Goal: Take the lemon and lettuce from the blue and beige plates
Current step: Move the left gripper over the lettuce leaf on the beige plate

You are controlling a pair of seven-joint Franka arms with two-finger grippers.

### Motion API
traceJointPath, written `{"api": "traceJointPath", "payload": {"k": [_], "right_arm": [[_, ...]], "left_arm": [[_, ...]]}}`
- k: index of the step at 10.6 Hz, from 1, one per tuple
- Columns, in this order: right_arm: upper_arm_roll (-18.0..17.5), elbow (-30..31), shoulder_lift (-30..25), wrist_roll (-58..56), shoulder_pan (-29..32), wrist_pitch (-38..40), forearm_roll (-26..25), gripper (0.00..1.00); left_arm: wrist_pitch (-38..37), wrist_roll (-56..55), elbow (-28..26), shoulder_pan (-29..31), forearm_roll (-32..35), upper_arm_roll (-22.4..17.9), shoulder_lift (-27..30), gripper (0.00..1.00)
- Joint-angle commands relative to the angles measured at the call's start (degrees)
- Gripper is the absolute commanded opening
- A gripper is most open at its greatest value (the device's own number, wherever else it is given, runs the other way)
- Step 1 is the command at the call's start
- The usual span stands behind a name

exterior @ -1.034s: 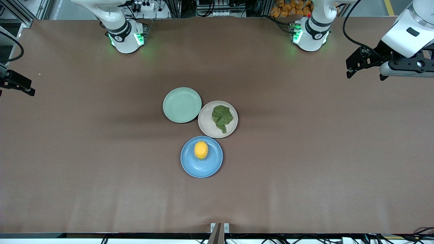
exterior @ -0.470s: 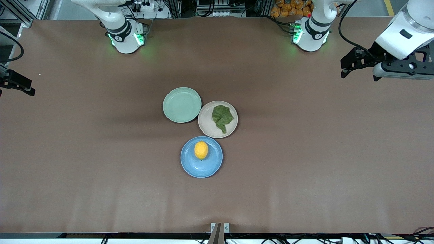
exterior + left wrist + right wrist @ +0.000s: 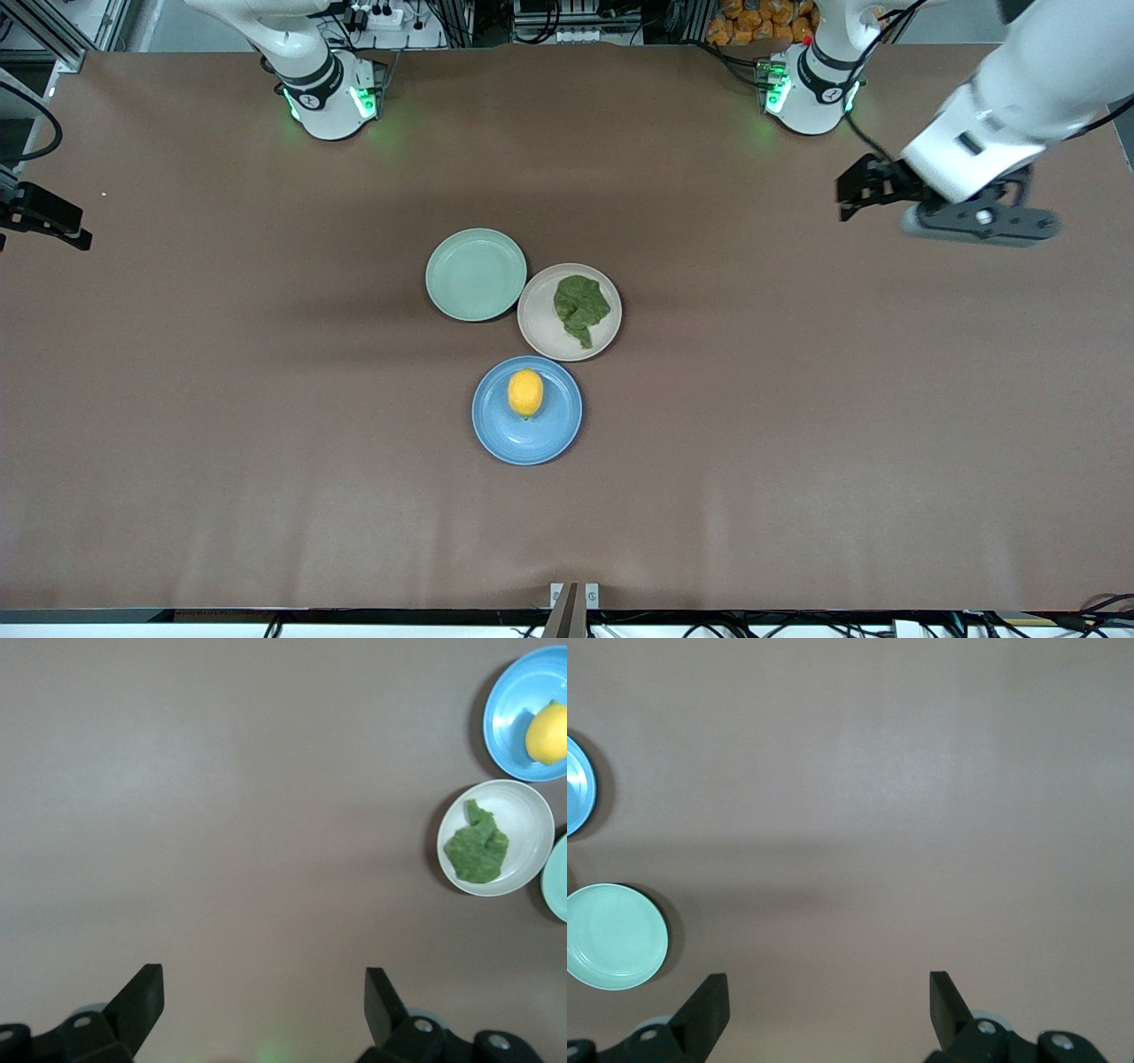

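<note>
The lemon lies on the blue plate, which is nearest the front camera. The lettuce lies on the beige plate just above it. My left gripper is open and empty, up over bare table toward the left arm's end, well apart from the plates. Its wrist view shows the lemon, blue plate, lettuce and beige plate. My right gripper waits open and empty over the right arm's end of the table; its wrist view shows the blue plate's edge.
An empty pale green plate touches the beige plate toward the right arm's end; it also shows in the right wrist view and the left wrist view. Brown table surrounds the three plates.
My left arm has swung in from the table's end toward the plates, its gripper still open. The right arm, plates, lemon and lettuce have not moved.
</note>
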State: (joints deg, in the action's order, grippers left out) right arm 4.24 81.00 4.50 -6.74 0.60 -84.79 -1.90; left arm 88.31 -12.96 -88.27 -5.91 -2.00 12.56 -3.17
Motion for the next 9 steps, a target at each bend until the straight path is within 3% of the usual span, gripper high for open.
{"api": "traceJointPath", "payload": {"k": [1, 4, 9], "right_arm": [[-0.72, 0.21, -0.46, 0.24, 1.07, 0.33, 0.84, 1.0], [-0.81, 0.3, -0.37, 0.24, 1.06, 0.33, 0.84, 1.0], [-0.9, 0.3, -0.11, 0.32, 0.89, 0.16, 0.84, 1.0]], "left_arm": [[2.38, -6.62, 1.18, 0.11, -1.08, 4.21, -3.68, 1.0], [7.12, -13.04, 1.18, -0.59, -0.9, 8.26, -8.5, 1.0], [18.71, -26.57, 1.18, -10.51, 2.16, 8.1, -19.22, 1.0]]}}
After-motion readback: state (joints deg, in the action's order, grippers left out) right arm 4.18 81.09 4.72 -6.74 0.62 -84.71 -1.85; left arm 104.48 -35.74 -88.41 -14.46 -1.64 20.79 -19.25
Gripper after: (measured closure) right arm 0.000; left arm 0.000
